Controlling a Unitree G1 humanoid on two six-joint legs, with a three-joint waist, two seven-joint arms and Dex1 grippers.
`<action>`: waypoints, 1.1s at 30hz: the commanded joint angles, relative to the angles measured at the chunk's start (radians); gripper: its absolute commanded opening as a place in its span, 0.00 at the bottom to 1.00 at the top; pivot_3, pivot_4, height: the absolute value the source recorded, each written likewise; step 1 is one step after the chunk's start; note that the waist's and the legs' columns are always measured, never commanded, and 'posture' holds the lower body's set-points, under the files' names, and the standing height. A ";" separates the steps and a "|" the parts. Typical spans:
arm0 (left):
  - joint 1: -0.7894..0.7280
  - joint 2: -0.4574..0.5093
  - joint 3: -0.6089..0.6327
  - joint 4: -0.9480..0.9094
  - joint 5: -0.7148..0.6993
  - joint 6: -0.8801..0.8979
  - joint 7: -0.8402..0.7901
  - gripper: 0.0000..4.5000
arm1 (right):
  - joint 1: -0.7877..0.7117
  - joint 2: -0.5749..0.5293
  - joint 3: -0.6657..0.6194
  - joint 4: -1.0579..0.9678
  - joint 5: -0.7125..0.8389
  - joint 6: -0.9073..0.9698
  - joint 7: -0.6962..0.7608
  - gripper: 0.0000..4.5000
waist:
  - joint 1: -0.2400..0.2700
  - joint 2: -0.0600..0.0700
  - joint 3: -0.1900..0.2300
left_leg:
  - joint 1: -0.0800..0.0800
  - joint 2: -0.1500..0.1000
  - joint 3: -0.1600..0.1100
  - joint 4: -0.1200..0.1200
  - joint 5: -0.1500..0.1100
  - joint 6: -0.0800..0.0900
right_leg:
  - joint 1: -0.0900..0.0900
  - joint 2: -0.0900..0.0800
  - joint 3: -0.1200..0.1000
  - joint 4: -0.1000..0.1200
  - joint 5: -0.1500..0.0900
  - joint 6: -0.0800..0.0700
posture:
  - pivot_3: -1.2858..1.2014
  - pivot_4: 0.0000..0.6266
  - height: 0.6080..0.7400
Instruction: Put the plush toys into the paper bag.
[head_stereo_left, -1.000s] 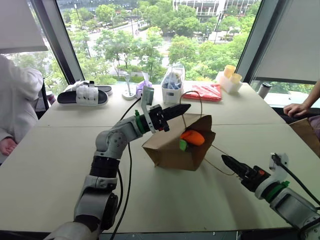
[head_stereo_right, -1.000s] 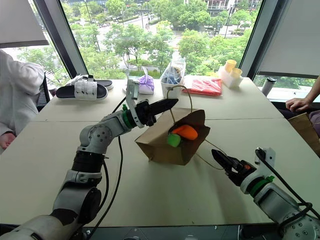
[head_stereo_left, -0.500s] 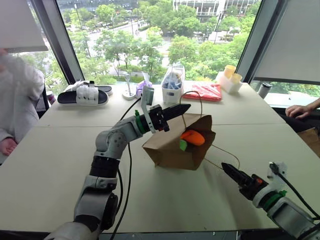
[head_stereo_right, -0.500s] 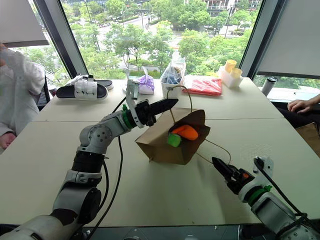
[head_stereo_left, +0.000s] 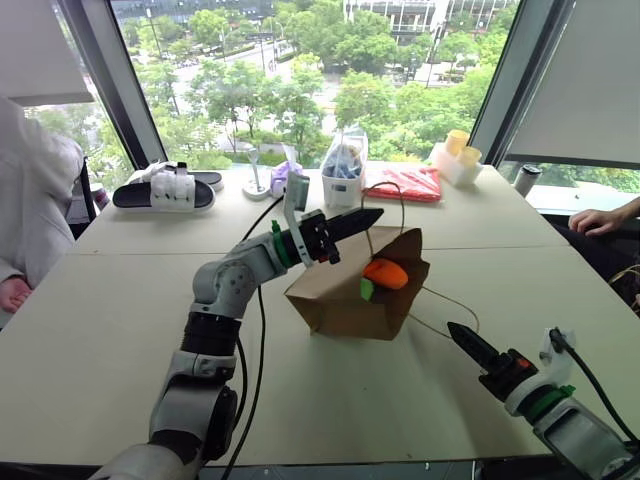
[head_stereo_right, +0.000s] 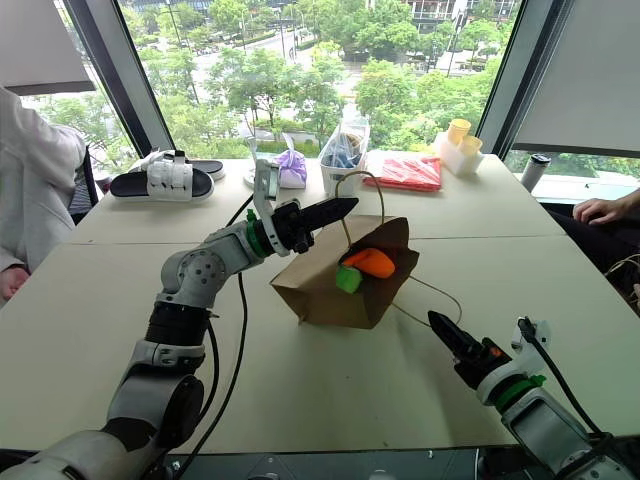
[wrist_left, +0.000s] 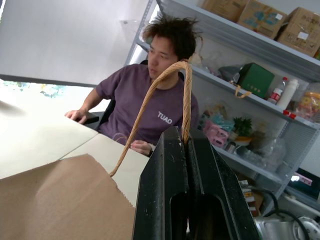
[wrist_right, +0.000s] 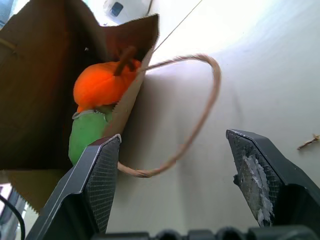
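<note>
While the left gripper (head_stereo_left: 368, 215) pinches one tan handle (wrist_left: 165, 90) of the paper bag (head_stereo_left: 345, 290), the right gripper (wrist_right: 175, 175) hangs spread near it. Its wrist view shows the orange toy (wrist_right: 102, 85) above the green toy (wrist_right: 87, 131) inside. The bag lies tilted on the pale table (head_stereo_left: 100, 330) by windows, its mouth facing the right gripper.

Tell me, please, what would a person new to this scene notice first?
First, the brown kraft paper bag lying tilted on the middle of the pale table, with the lumpy bright orange plush toy and the round lime-green plush toy in its open mouth. The left gripper pinches one thin tan loop handle above the bag.
</note>
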 joint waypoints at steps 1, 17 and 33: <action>-0.017 0.002 0.009 -0.018 -0.004 -0.016 -0.001 0.00 | -0.015 0.003 0.000 0.013 0.029 -0.029 -0.007 0.82 | 0.001 0.000 0.000 | 0.000 0.000 0.000 0.000 0.000 0.000 | 0.000 0.000 0.000 0.000 0.000 0.000 | 0.52 0.24 1.00; -0.018 0.006 0.014 -0.033 -0.013 -0.008 0.012 0.00 | -0.055 -0.001 0.014 -0.031 0.134 -0.080 0.035 0.00 | -0.001 0.000 0.000 | 0.000 0.000 0.000 0.000 0.000 0.000 | 0.000 0.000 0.000 0.000 0.000 0.000 | 0.52 0.24 1.00; -0.014 0.027 0.076 0.021 -0.051 0.036 0.102 0.00 | -0.242 -0.226 -0.011 -0.160 0.507 -0.222 -0.018 0.00 | -0.001 0.000 0.001 | 0.000 0.000 -0.001 0.000 0.000 0.000 | 0.001 0.000 -0.001 0.000 0.000 0.000 | 0.52 0.24 1.00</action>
